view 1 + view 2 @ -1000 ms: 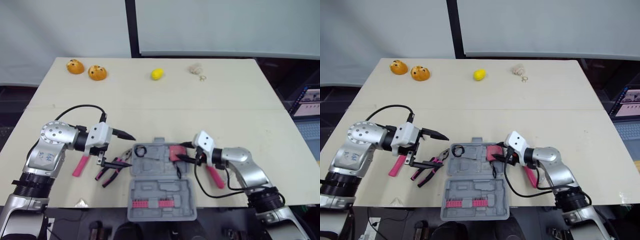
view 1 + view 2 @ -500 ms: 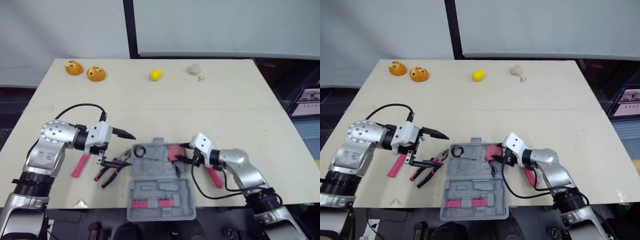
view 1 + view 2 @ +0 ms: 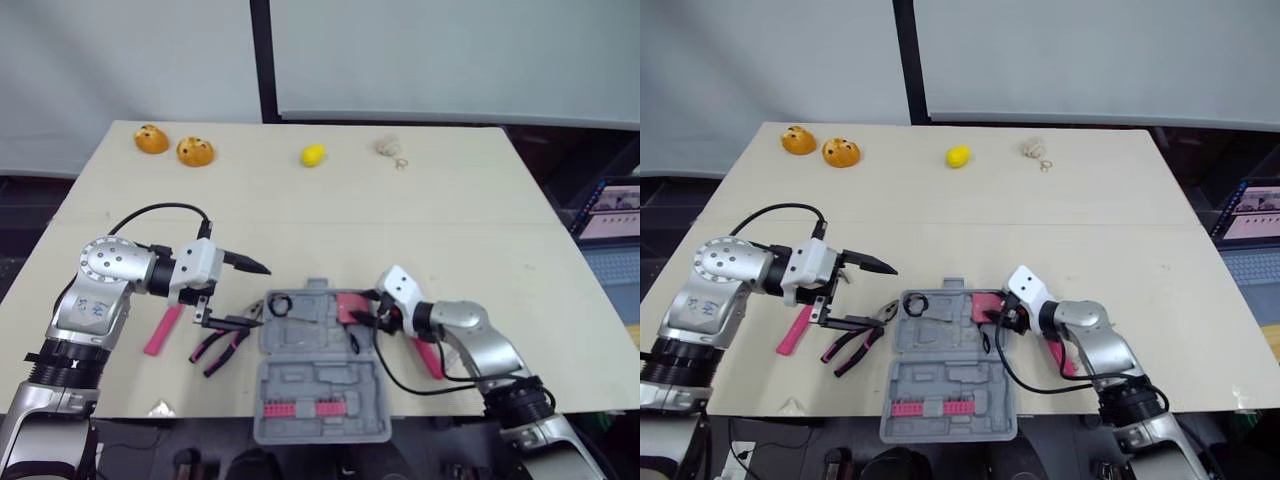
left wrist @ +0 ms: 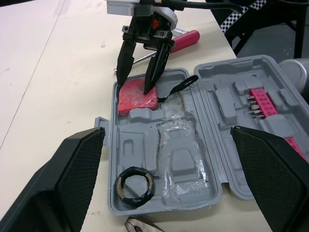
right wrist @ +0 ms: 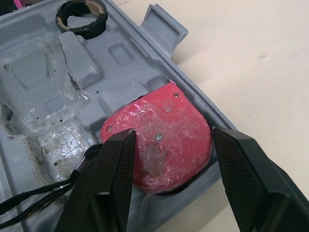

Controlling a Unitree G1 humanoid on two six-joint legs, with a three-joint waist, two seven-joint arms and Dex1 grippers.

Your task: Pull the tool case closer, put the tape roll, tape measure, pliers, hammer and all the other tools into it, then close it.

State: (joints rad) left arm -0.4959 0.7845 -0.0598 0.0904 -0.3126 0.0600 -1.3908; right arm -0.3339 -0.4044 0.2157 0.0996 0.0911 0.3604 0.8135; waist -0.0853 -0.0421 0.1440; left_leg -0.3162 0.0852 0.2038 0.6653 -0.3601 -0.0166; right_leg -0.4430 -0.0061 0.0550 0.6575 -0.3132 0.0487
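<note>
**Seating the tape measure in the tool case, near centre of the surface.**

Surface (image 3: 450,200) carries the open tool case (image 3: 320,385) at its near edge, both halves lying flat. Left claw (image 3: 880,297) hangs wide open and empty just left of the case, above the pliers (image 3: 225,340); one pink-handled tool (image 3: 165,330) lies further left. Right claw (image 4: 133,86) is parted over the tape measure (image 5: 164,135), one fingertip above its top face; it sits in the case's far-right pocket, against the wall. Tape roll (image 4: 120,188) lies in the far-left pocket. Judgement: press the tape measure flush, tuck its black cord (image 4: 176,87) inside the rim, then lift straight up so nothing drags out.
</note>
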